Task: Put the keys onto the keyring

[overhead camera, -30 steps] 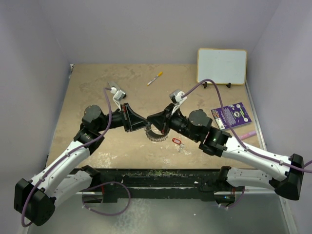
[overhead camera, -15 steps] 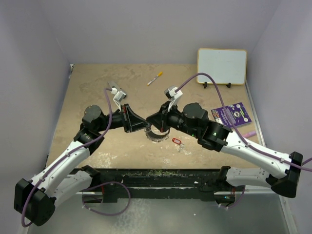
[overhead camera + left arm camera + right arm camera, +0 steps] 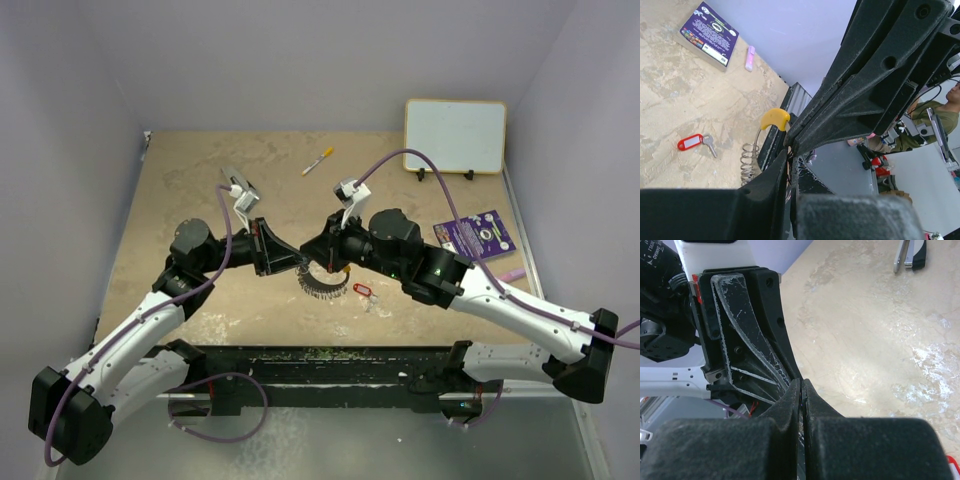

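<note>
Over mid-table, left hand [image 3: 298, 262] and right hand [image 3: 322, 260] stay clenched on the keyring [image 3: 320, 285]; right wrist turned slightly.

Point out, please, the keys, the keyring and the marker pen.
keys [image 3: 691, 142], left wrist view, on the red tag.
keyring [image 3: 775, 118], left wrist view, on the yellow arc.
marker pen [image 3: 318, 161], top external view, on its barrel.

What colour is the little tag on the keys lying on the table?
Red, with a white label insert; the tag shows best in the left wrist view.
</note>
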### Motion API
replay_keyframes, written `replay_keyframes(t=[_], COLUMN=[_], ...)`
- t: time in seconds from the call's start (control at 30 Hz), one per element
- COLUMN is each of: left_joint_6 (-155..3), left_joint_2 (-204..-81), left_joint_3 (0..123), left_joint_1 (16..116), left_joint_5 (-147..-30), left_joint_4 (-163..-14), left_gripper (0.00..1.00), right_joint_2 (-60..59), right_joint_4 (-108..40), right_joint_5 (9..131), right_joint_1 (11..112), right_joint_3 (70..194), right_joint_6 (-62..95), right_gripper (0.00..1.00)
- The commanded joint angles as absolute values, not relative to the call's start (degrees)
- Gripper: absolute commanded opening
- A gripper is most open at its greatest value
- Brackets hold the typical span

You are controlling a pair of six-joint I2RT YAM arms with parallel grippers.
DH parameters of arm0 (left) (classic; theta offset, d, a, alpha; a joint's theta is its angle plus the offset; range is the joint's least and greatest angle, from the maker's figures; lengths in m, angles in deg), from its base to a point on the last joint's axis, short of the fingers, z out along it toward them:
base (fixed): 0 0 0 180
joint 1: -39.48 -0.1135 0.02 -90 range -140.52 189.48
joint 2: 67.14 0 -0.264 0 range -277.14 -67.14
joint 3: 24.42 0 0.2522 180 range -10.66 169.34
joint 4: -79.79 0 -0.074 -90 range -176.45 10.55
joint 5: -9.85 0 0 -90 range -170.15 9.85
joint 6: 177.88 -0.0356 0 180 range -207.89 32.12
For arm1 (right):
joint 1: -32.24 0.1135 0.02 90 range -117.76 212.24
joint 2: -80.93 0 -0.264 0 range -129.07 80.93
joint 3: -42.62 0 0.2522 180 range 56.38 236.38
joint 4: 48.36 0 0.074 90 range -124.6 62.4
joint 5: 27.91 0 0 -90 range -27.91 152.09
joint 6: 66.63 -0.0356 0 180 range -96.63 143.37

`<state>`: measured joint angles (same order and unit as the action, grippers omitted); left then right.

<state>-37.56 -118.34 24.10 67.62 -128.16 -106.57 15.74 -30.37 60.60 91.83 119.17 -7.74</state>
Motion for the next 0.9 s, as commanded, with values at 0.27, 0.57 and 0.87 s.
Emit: replay_keyframes(t=[0.27, 0.57, 0.87], left_joint_6=[-37.7, -38.9, -40.3], left_joint_2=[-117.6, -117.5, -117.1], left_joint_3=[24.8, 24.2, 23.6], left_joint_1=[68.0, 68.0, 68.0], left_joint_5=[-127.3, -127.0, -126.6], left_joint_4=[-112.8, -112.6, -113.0], left_gripper=[0.04, 0.04, 0.04], right_joint_2=[17.4, 21.7, 27.0], right_joint_4=[-35.9, -39.6, -42.2], right_joint_5=[63.0, 58.6, 54.7], right_joint_1=[92.9, 92.9, 92.8], right_joint_3=[118.3, 116.1, 111.6], right_joint_6=[-10.4, -10.2, -12.0], right_gripper=[0.00, 0.18, 0.35])
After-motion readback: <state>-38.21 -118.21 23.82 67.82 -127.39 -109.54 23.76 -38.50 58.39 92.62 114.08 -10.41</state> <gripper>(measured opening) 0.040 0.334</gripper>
